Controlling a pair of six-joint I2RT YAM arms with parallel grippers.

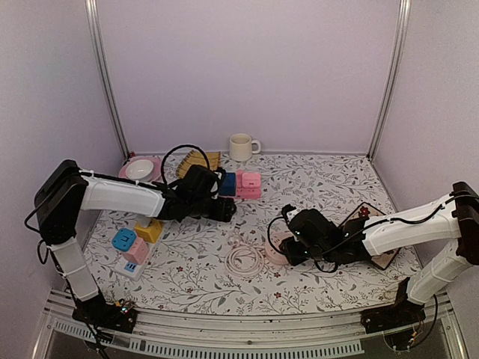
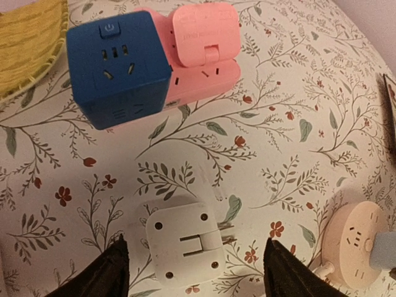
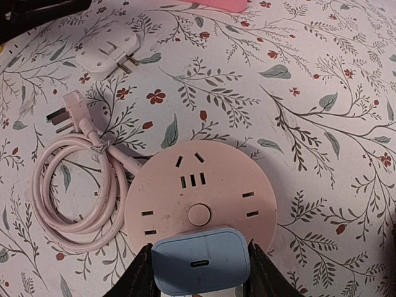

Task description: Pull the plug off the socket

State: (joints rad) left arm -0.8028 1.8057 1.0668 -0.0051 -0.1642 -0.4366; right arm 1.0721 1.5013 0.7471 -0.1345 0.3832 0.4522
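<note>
A light blue plug [image 3: 201, 265] sits on the near edge of a round pink socket [image 3: 198, 185], which lies flat on the floral table. My right gripper [image 3: 199, 267] is shut on the blue plug, one finger on each side. The socket also shows in the top view [image 1: 275, 253] under the right gripper [image 1: 290, 250]. Its pink cable [image 3: 74, 198] lies coiled to the left. My left gripper [image 2: 195, 272] is open and hangs over a loose white plug adapter [image 2: 185, 242] lying on the table, without touching it.
A blue cube socket [image 2: 117, 65] and a pink cube socket [image 2: 204, 52] stand just beyond the left gripper. A white power strip with coloured cubes [image 1: 131, 250] lies at the left. A mug [image 1: 241, 146], a white bowl on a pink plate [image 1: 141, 169] and a dark tray [image 1: 374, 224] are also there.
</note>
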